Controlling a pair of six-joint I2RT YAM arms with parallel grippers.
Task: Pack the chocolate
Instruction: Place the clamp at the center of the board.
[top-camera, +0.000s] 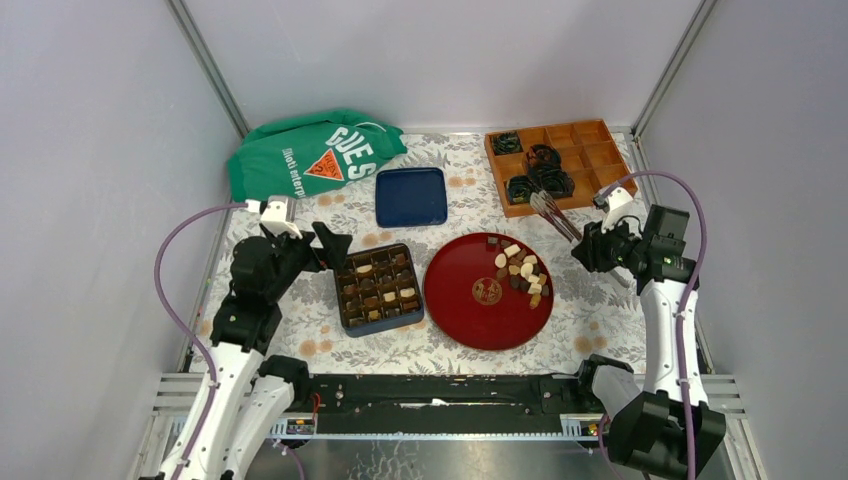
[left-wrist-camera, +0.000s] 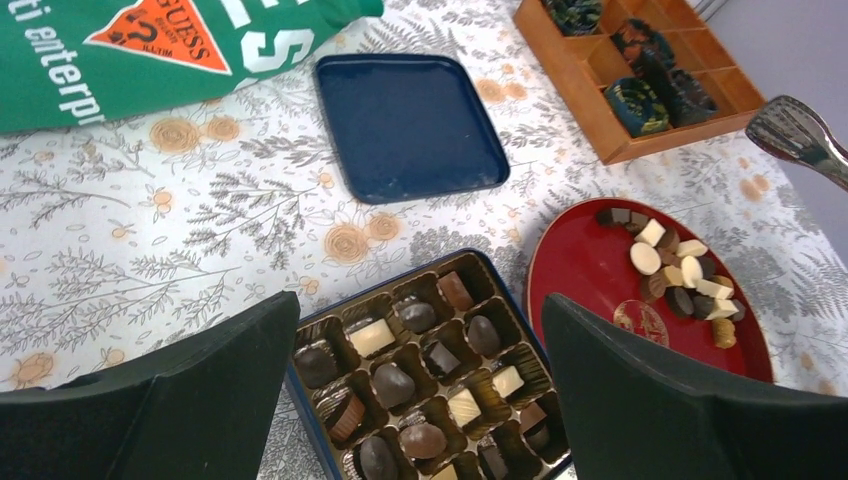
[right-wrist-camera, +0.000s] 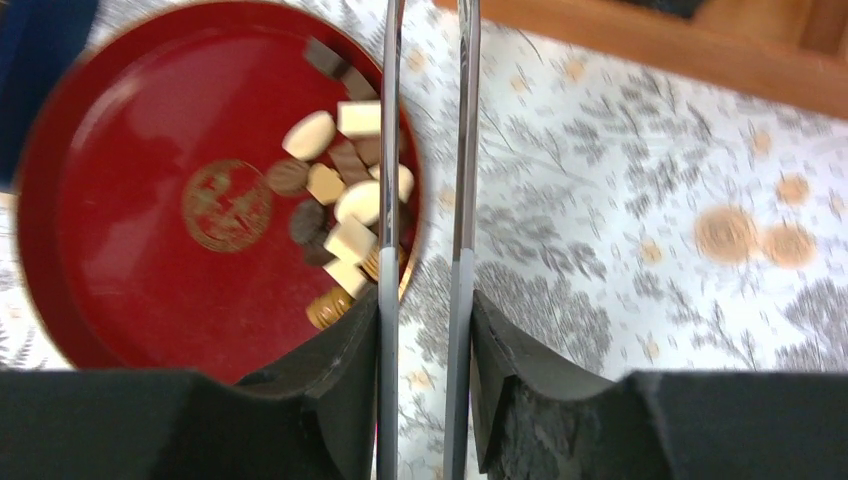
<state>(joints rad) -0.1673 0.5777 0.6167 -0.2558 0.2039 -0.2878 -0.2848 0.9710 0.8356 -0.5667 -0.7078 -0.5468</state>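
While left jaws gape empty by the box (top-camera: 384, 326), your right jaws grip tongs (left-wrist-camera: 800, 135). Next, fetch chocolate (right-wrist-camera: 355, 203) from the red plate (right-wrist-camera: 130, 130).

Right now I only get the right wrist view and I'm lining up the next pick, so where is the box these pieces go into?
Observer: The chocolate box sits directly left of the red plate, close beside it.
Operator: Is the left tool in the way there?
Observer: The left tool hovers wide open at the box's far left corner, holding nothing.
Operator: Anything beyond the box?
Observer: A dark blue tray, likely the lid, lies flat there, next to a green bag.
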